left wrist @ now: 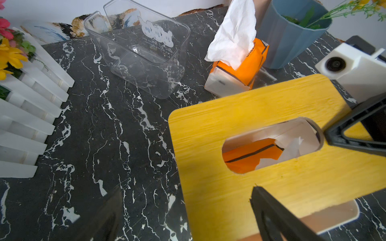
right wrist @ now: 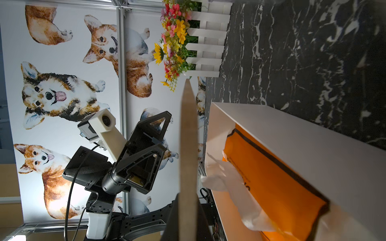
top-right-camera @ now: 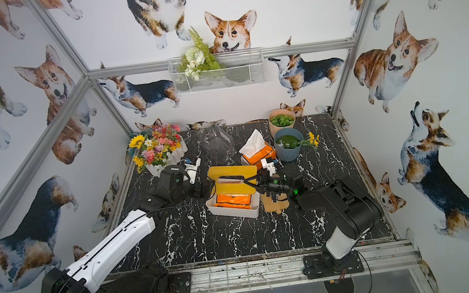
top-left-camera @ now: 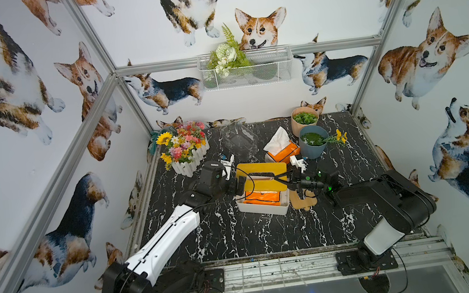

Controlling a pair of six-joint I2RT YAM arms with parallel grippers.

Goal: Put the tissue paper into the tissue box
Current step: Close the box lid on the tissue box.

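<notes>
Orange tissue pack (top-left-camera: 262,197) sits inside the white tissue box (top-left-camera: 260,209), mid counter (top-left-camera: 222,237)! Right claw (top-left-camera: 278,178), at the box's 3 o'clock, clenches the tilted wooden lid (top-left-camera: 259,169) above it; left claw (right wrist: 166,130) gapes released at 9 o'clock.

Both top views are softly, evenly lit, edges bent by the lens. The left wrist view blurs its near jaws; the right looks dimmer, perhaps backlit by the wall (right wrist: 69,54).

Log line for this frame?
right gripper: jaws shut on wooden lid | left gripper: jaws open | tissue pack: in tissue box | lid: tilted
</notes>
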